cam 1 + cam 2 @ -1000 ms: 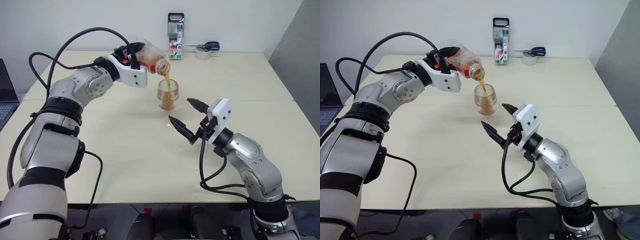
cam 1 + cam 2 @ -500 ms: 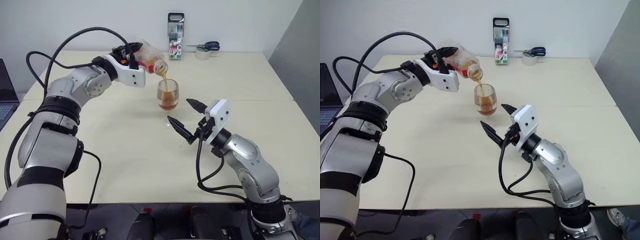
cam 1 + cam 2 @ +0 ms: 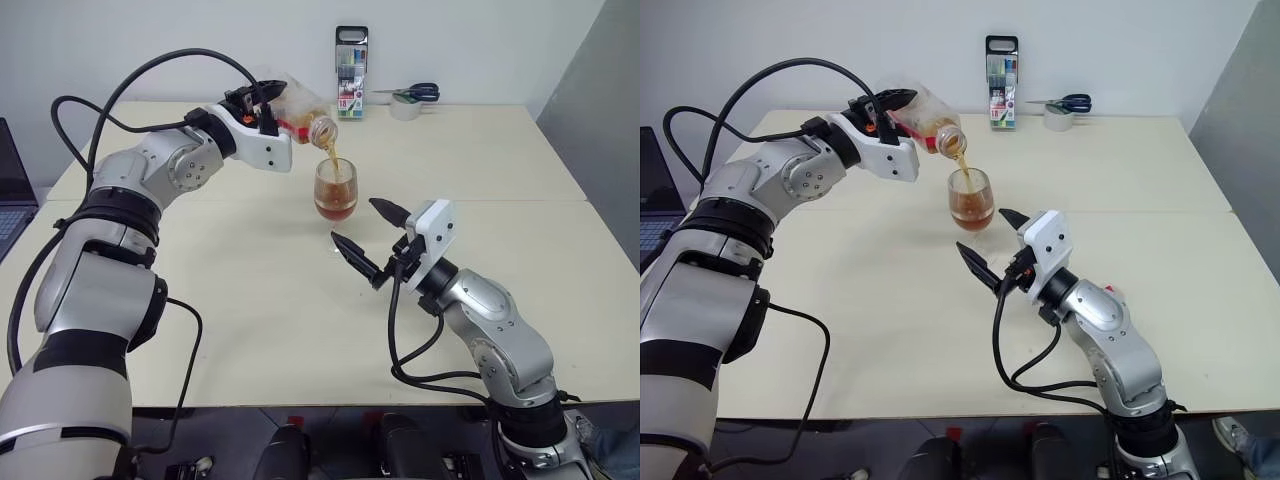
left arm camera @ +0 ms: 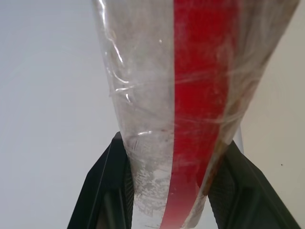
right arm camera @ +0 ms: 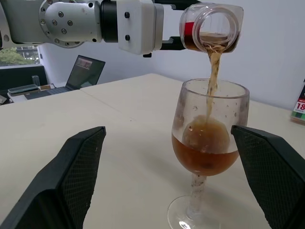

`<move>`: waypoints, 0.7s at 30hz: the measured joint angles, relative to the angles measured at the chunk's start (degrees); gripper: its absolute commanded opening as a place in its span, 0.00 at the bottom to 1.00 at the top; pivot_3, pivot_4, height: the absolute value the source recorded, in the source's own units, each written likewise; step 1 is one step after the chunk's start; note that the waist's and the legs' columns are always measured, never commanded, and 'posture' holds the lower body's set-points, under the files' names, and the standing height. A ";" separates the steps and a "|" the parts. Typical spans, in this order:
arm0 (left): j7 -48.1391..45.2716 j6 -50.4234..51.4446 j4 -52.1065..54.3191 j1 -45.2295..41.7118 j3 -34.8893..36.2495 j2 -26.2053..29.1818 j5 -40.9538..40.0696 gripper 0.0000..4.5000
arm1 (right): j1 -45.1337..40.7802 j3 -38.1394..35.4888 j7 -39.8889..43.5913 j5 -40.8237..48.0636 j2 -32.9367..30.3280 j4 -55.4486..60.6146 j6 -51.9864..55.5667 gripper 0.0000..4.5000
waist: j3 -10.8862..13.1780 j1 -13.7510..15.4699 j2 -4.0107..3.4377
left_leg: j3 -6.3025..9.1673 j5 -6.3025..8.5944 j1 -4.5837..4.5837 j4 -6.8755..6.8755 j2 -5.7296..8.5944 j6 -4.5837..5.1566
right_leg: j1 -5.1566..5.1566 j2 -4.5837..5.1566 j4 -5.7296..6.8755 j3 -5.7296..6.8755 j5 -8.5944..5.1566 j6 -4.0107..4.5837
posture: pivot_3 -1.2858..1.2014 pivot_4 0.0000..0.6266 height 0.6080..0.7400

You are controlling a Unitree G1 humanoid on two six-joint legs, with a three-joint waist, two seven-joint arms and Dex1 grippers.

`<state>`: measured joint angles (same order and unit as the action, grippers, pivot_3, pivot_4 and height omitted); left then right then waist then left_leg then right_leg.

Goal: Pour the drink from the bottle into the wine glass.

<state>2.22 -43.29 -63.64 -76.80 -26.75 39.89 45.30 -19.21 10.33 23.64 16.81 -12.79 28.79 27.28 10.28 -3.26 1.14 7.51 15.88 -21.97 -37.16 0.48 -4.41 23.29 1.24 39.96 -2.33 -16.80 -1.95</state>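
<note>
The wine glass (image 5: 209,143), mid-table, is roughly half full as the drink (image 5: 213,67) streams from the tilted bottle (image 3: 925,118) clamped in the left gripper (image 3: 262,103). Tilting steeper probably risks overshooting the rim. The right gripper (image 3: 362,240) waits wide open nearby, where a nudge could topple the stem.

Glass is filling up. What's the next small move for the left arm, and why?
Probably keep the bottle tilted a moment longer: the drink fills only the lower part of the wine glass, liquid remains at the bottle's neck, and the stream lands inside the rim.
</note>
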 measured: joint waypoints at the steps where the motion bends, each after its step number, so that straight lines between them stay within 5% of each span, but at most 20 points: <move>1: 0.04 0.00 0.00 0.00 0.00 0.00 0.00 0.37 | 0.00 0.00 0.00 0.00 0.00 -0.01 0.00 1.00 | 0.00 0.00 0.00 | 0.00 0.00 0.00 0.00 0.00 0.00 | 0.00 0.00 0.00 0.00 0.00 0.00 | 0.52 0.24 1.00; 21: -4.30 0.71 -0.57 1.48 1.76 -1.67 -5.19 0.37 | 0.06 0.18 -0.24 -0.32 0.46 0.00 0.00 1.00 | 0.00 -0.05 0.00 | 0.00 -0.01 0.01 -0.01 -0.01 -0.01 | 0.00 0.00 0.02 0.00 0.00 0.00 | 0.52 0.24 1.00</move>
<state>-2.07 -42.57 -64.21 -75.31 -24.99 38.21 40.11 -19.15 10.51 23.39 16.49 -12.33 28.79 27.28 10.28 -3.31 1.13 7.51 15.87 -21.96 -37.17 0.48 -4.43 23.29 1.24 39.98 -2.33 -16.80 -1.95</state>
